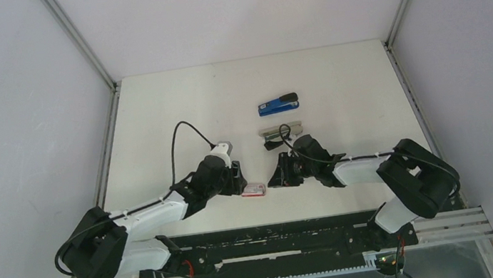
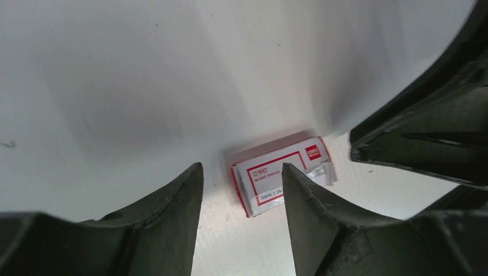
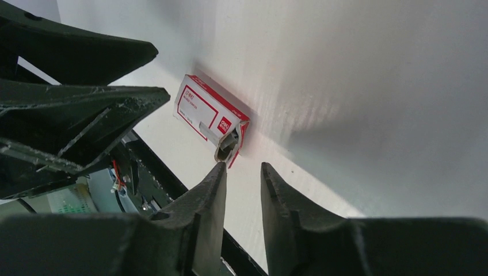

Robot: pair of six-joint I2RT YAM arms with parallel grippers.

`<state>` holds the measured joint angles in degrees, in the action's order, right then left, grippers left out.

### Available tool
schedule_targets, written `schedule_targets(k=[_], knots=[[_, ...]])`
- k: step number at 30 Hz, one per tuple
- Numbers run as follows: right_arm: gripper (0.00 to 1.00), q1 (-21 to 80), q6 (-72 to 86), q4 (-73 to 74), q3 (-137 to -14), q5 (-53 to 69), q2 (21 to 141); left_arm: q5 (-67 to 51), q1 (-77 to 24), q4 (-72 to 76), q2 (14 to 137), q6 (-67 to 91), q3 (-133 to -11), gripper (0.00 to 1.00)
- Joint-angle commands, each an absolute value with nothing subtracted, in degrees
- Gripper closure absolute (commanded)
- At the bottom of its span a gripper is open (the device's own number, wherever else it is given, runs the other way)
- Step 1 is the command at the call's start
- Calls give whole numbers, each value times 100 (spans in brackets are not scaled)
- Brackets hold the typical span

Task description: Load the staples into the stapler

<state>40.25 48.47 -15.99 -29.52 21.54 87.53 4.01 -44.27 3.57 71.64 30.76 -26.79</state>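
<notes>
The small red-and-white staple box (image 1: 255, 191) lies flat near the table's front edge, between my two grippers. In the left wrist view the box (image 2: 282, 172) sits just beyond my open left gripper (image 2: 241, 172), partly behind the right finger (image 2: 305, 207). In the right wrist view the box (image 3: 207, 109) shows its grey inner tray (image 3: 227, 146) poking out at the near end. My right gripper (image 3: 241, 167) is narrowly open and empty, its left fingertip just short of that tray. The blue stapler (image 1: 278, 104) lies farther back. No loose staple strips show.
A silver-grey metal object (image 1: 280, 133) lies between the stapler and my right arm (image 1: 348, 165). The black front rail (image 1: 271, 240) runs just below the box. The left arm (image 1: 166, 207) reaches in from the lower left. Walls close in the table's sides.
</notes>
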Motion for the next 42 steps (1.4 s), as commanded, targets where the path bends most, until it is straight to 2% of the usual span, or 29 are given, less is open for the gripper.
schedule_targets(k=[1,12,19,26,27,29,31,35,38,42], knots=[[76,4128,5133,-2136,-3190,2175,9017,-16,-4412,1056,7176,3528,-2453,43],[79,4216,5295,-2411,-3191,2260,9382,-152,-4412,975,7371,3816,-2277,43],[81,4285,5309,-2470,-3193,2287,9438,-719,-4421,1387,7532,4094,-2118,43],[93,4244,5115,-2425,-3191,2334,9393,-1223,-4456,1633,7563,4125,-2001,44],[99,4204,5056,-2381,-3195,2371,9361,-1278,-4464,1646,7528,4088,-1988,44],[100,4096,4868,-2236,-3188,2471,9267,-1187,-4465,1473,7391,3899,-1998,43],[100,3947,4506,-2033,-3190,2613,9125,-872,-4469,1140,7181,3471,-2046,39],[100,3587,3568,-978,-3479,3018,8894,-97,-4716,931,6592,2731,-2063,22],[100,3438,2919,-96,-3710,3207,8782,484,-5189,1095,6281,1968,-2064,18],[100,3321,2560,222,-3769,3542,8735,28,-5448,2412,6128,1031,-1673,16]])
